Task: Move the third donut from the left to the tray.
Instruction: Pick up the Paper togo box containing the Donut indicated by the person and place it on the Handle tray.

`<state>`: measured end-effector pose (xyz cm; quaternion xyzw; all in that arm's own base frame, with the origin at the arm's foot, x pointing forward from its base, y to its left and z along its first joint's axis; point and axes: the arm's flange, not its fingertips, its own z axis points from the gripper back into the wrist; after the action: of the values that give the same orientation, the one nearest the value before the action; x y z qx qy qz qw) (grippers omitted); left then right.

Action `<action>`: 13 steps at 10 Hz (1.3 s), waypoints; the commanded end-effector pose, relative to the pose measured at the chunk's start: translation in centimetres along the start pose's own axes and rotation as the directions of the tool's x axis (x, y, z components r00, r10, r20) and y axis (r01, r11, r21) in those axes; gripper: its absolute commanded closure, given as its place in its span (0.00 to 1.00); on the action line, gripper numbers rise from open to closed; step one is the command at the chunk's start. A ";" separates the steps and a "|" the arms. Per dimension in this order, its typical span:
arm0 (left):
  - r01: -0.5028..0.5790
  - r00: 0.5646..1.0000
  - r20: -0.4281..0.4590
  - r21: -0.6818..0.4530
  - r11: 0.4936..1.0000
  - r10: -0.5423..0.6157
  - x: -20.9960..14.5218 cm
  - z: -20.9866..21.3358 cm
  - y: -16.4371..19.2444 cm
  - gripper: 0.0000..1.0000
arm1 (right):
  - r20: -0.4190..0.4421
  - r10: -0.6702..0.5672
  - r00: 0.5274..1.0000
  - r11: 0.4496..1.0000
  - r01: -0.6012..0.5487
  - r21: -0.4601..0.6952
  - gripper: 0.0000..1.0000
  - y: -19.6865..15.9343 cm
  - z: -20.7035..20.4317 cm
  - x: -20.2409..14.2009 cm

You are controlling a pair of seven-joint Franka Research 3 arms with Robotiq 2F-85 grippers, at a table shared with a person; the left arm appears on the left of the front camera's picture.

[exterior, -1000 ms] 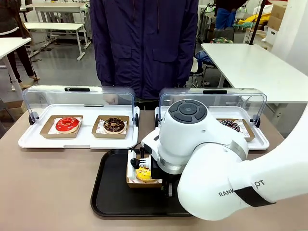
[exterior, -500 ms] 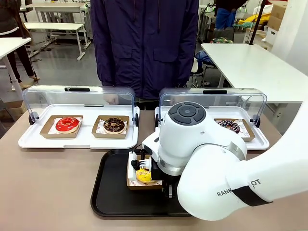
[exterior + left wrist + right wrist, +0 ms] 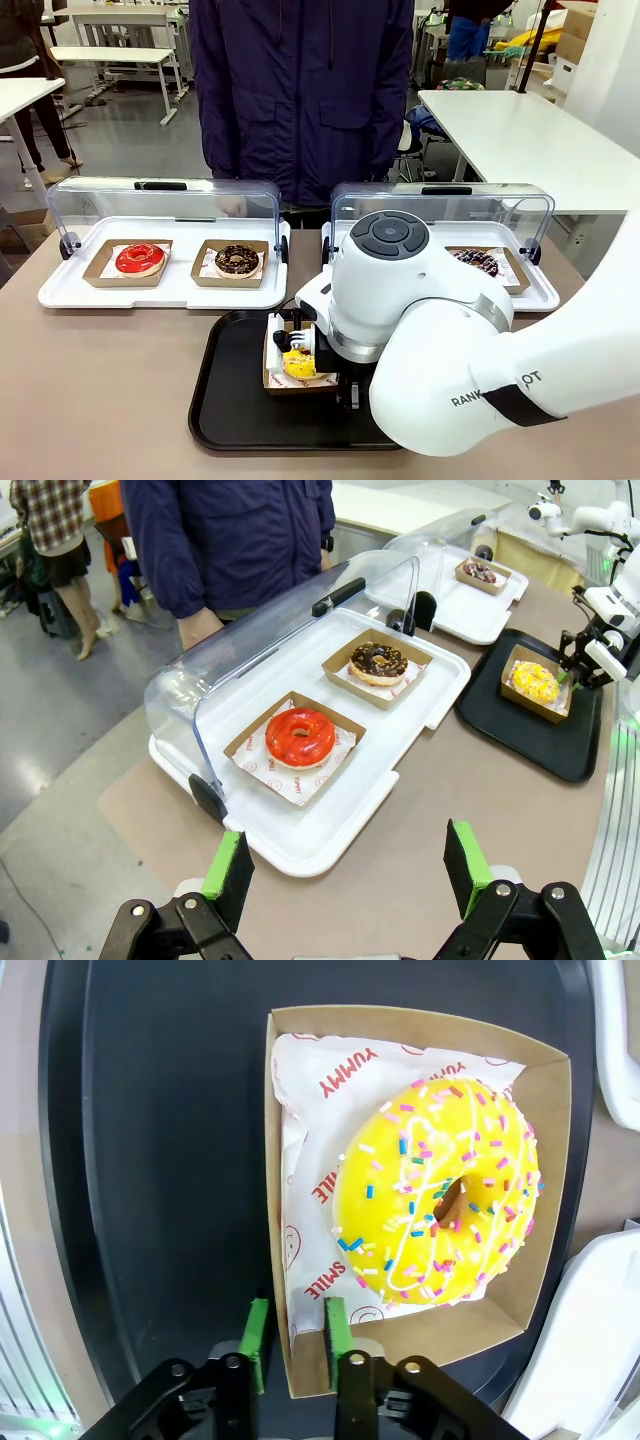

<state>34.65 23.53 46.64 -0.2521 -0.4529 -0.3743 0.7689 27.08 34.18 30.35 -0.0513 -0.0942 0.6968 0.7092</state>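
Yellow-glazed and dotted with small sprinkles, the ring donut [image 3: 435, 1191] sits on white printed paper inside its square brown cardboard holder [image 3: 545, 1190], and that holder now lies within the large flat black plastic tray [image 3: 232, 400] with rounded corners and a raised rim, near the tray's middle. The right gripper [image 3: 292, 1330] has its green pads partly open around one wall of the holder — one pad outside the cardboard, one inside against the paper. Gripping the wall rather than the donut made sense: the glaze stayed untouched and the stiff cardboard gave the fingers something flat to pinch. From the right wrist view the holder looks level and close to the tray floor, though whether it rests fully on it cannot be told; judging by this, the carrying is done and what remains is lifting clear.

The left gripper [image 3: 343, 865] hangs with its jaws spread wide and nothing between them, above the bare table edge in front of the white tray with the clear lid [image 3: 330, 825]. That tray holds a red-glazed donut [image 3: 300, 736] and a dark chocolate donut [image 3: 378, 660] in their own brown holders — both left alone, as the task concerns neither. A person in a dark jacket [image 3: 300, 90] stands at the far side.
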 end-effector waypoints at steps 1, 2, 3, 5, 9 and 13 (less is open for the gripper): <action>0.010 1.000 -0.004 -0.006 1.000 -0.010 0.1 0.1 -0.1 0.00 | -0.005 0.003 1.000 1.000 -0.003 -0.017 0.00 1.9 0.1 -2.7; 0.010 1.000 -0.004 -0.006 1.000 -0.010 0.1 0.1 -0.1 0.00 | -0.003 0.004 1.000 1.000 -0.005 -0.007 0.00 1.7 0.5 -2.8; 0.010 1.000 -0.004 -0.006 1.000 -0.010 0.1 0.1 -0.1 0.00 | -0.007 0.001 1.000 1.000 -0.001 -0.005 0.09 1.7 0.8 -2.8; 0.010 1.000 -0.004 -0.006 1.000 -0.010 0.1 0.1 -0.1 0.00 | 0.005 0.004 1.000 1.000 -0.004 -0.008 0.00 1.2 2.4 -3.0; 0.010 1.000 -0.004 -0.006 1.000 -0.010 0.1 0.1 -0.1 0.00 | 0.036 0.021 0.999 1.000 -0.020 -0.024 0.00 0.6 7.5 -3.6; 0.010 1.000 -0.004 -0.006 1.000 -0.010 0.1 0.1 -0.1 0.00 | 0.071 0.045 0.997 0.999 -0.046 0.015 0.00 0.1 10.2 -4.4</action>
<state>34.65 23.54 46.65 -0.2520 -0.4530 -0.3743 0.7689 26.13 31.57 40.47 -0.0425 -0.1207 0.7041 0.6984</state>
